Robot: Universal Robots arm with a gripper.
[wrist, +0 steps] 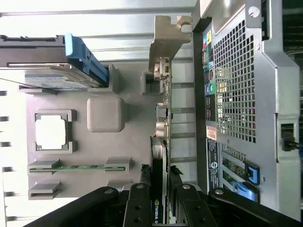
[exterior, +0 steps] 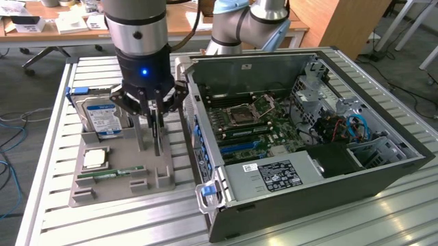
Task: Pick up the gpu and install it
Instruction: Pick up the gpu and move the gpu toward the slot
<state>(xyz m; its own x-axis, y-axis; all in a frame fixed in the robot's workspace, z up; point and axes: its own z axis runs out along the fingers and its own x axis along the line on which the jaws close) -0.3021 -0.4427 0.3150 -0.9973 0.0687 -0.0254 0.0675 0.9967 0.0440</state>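
Graphics card [exterior: 157, 139] [wrist: 160, 142]: held on its thin edge by the gripper above the grey holder tray [exterior: 116, 184] [wrist: 137, 127], just beside the back wall of the open computer case [exterior: 308, 179] [wrist: 246, 94]; already lifted, not yet in the case.
Long axis: runs along the tray, parallel to the case's back wall, with the metal bracket end away from the hand.
Hand [exterior: 151, 123] [wrist: 160, 189]: directly above the card, reaching straight down; one finger on each flat face near the end with the maker's label, and they look pressed in on the card.
Way to go: the motherboard [exterior: 253, 128] lies inside the case, to the exterior view's right of the card, over the case wall.
Neighbours in the tray: a hard drive [exterior: 102, 119] [wrist: 52, 78] upright to the exterior view's left, a square chip [exterior: 95, 158] and a green memory stick [exterior: 111, 174] nearer the camera, all apart from the card.
Tabletop [exterior: 137, 220]: slatted metal, carrying tray and case.
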